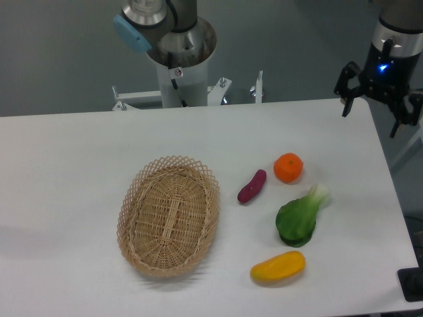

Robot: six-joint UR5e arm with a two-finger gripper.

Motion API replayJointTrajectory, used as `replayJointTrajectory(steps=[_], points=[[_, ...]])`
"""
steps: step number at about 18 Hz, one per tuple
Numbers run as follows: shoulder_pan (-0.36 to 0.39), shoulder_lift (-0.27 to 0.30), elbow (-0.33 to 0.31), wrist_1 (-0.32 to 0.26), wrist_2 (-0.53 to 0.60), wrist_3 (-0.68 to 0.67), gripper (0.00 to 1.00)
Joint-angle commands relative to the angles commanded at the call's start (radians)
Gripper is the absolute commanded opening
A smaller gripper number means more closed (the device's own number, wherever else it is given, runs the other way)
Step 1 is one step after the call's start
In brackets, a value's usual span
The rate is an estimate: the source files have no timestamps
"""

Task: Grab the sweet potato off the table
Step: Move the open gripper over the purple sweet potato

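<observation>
The sweet potato [252, 186] is a small purple, slightly curved tuber lying on the white table [66, 152], just right of the basket and left of the orange. My gripper [372, 113] hangs at the far right, above the table's back right edge, well away from the sweet potato. Its dark fingers are spread wide apart with nothing between them.
An oval wicker basket [169, 216] sits left of centre. A round orange [288, 168], a green leafy vegetable [299, 218] and a yellow mango-shaped fruit [277, 267] lie to the right of the sweet potato. The arm's base column [182, 66] stands behind the table.
</observation>
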State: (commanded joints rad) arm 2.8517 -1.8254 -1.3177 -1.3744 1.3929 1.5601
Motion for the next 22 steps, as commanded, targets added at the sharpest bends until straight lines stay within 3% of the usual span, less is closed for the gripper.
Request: replayJointTrajectory(steps=[4,7,11,13,18,20,22], points=[[0.002,0.0,-0.003,-0.009,-0.006,-0.011,1.0],[0.0,0.017,-0.054,-0.003,-0.006,-0.031,1.0],[-0.011,0.023,-0.075,-0.002,-0.008,-0.139,1.0],[-0.037,0.025,-0.127,0.011,-0.008,-0.214,1.0],[-0.136,0.047,-0.334,0.219,-0.002,-0.359,1.0],[-0.155,0.049,-0.431,0.326,0.0,-0.367,1.0],[-0.172,0.046,-0.495,0.392,0.0,-0.357,1.0]])
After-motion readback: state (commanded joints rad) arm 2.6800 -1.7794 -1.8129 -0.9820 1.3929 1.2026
